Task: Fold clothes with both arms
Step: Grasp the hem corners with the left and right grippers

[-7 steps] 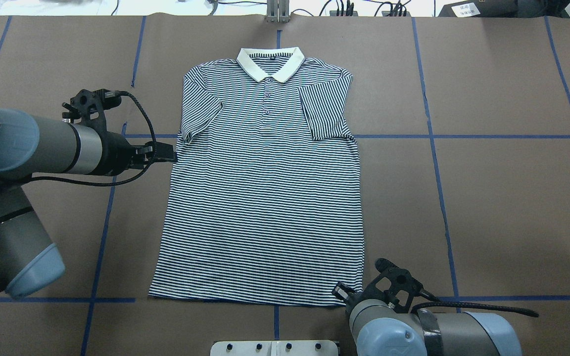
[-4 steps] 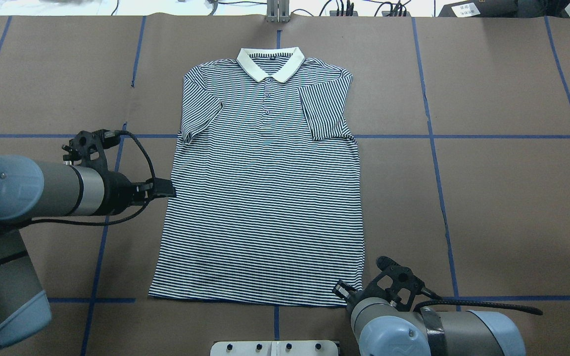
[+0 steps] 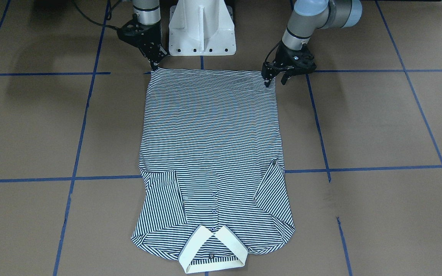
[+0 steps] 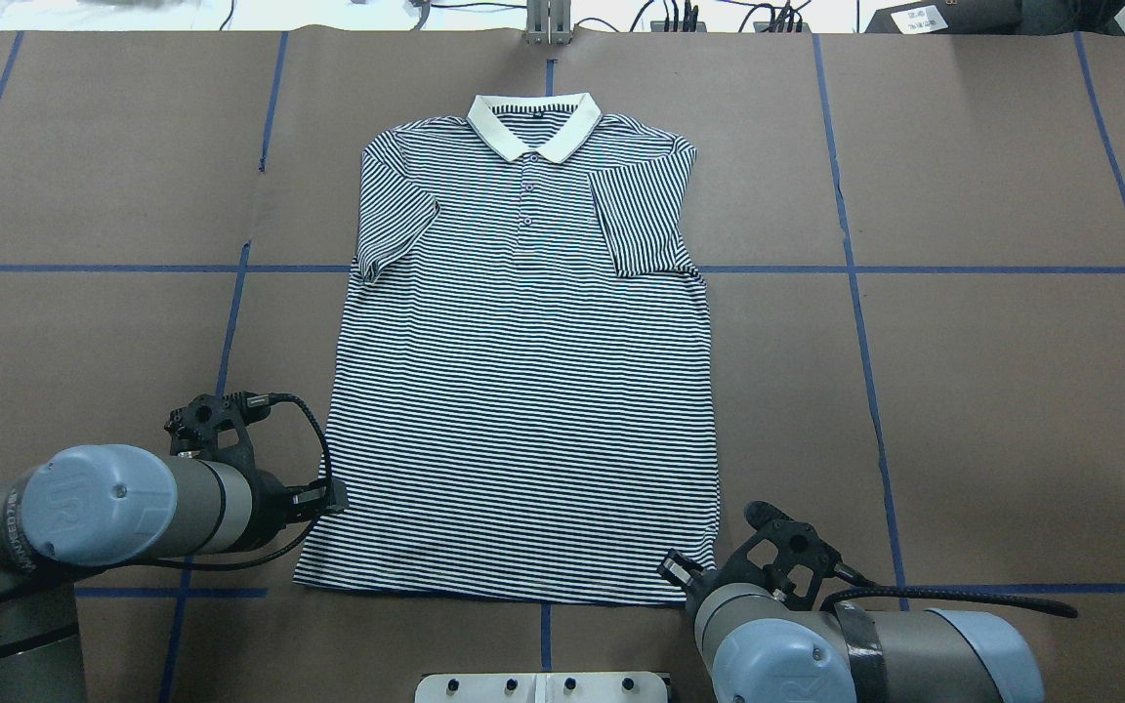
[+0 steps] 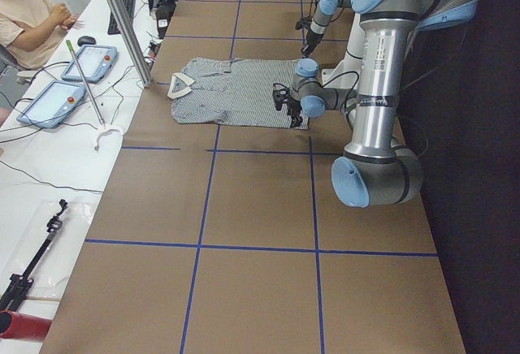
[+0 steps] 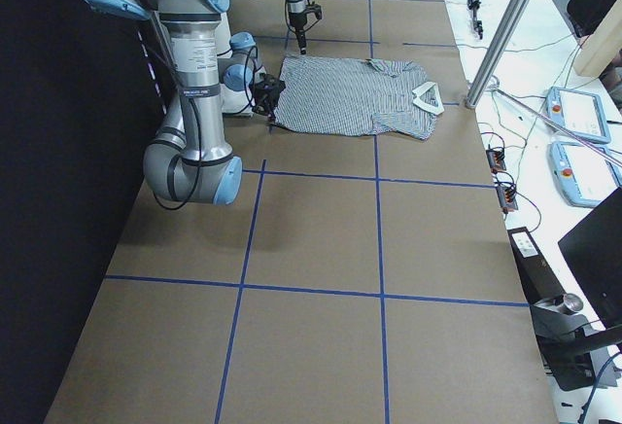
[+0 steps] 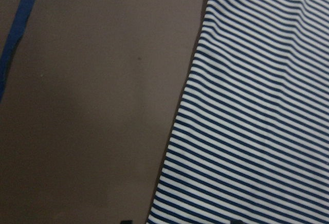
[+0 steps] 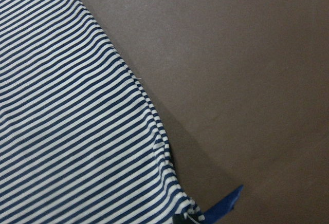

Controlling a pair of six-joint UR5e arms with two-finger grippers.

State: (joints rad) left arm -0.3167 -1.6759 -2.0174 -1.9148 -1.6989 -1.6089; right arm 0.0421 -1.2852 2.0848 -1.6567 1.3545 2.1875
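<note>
Flat on the tabletop [image 4: 963, 391], the polo shirt [image 4: 523, 391] lies with its sleeves tucked in. The left claw [image 3: 275, 81] hovers spread by one hem corner; I cannot tell the right claw's [image 3: 154, 63] grip. Uneven pinches could skew the fold.

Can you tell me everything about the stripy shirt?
The polo shirt has thin navy-and-white stripes, a plain cream collar and small buttons below it. It looks like soft knit cloth. It lies flat, front up, on the brown table, both short sleeves folded in, collar far from the robot. The left gripper and right gripper sit by its hem corners; touching is unclear.
</note>
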